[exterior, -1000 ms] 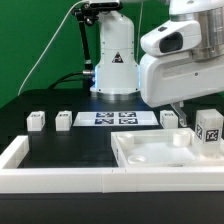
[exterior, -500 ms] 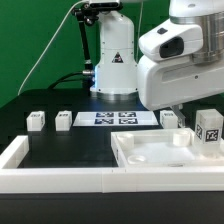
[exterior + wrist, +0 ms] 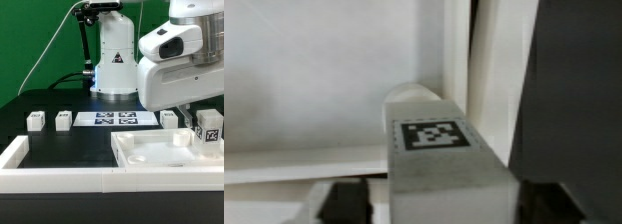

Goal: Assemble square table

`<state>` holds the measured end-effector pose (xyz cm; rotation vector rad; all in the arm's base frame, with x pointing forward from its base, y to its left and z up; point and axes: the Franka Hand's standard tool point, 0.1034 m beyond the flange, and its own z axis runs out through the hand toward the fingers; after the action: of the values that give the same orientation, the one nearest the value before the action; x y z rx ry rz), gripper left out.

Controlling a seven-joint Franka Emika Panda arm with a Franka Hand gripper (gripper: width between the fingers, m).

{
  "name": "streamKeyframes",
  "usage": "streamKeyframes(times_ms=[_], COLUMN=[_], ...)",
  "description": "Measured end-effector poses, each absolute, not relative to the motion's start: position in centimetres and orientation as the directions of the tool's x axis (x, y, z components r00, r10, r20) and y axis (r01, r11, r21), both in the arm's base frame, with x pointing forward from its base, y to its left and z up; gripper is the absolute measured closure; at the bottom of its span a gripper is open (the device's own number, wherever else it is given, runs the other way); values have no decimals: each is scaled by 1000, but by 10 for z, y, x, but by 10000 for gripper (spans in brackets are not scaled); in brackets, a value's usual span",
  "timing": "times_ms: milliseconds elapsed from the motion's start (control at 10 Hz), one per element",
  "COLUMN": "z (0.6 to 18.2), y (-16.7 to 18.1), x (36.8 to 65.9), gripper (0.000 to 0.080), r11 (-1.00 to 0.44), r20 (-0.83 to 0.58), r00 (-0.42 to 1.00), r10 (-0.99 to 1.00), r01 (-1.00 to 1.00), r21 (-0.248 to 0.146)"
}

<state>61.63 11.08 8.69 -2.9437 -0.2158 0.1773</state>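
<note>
While over tabletop [image 3: 313,90], leg [image 3: 438,135] w/in pincer [image 3: 446,203]

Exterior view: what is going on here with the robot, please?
The arm's end effector straddles one tagged white leg by the table top's corner on the exterior view's right. Whether it already grips is unclear. Three more legs wait loose on the black worktop.

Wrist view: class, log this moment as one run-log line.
gripper: straddling tagged leg | grip: unclear | leg: upright by table top rim
</note>
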Motion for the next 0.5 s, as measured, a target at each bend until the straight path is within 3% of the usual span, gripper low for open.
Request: streamKeyframes(times_ms=[100, 500], z=[87, 87], y=[110, 110], x=[617, 617], gripper=[502, 502], r11=[-973, -976], r20=[-104, -107], r00=[983, 986], r10=[155, 129], r01=[133, 108], r21=[-191, -189])
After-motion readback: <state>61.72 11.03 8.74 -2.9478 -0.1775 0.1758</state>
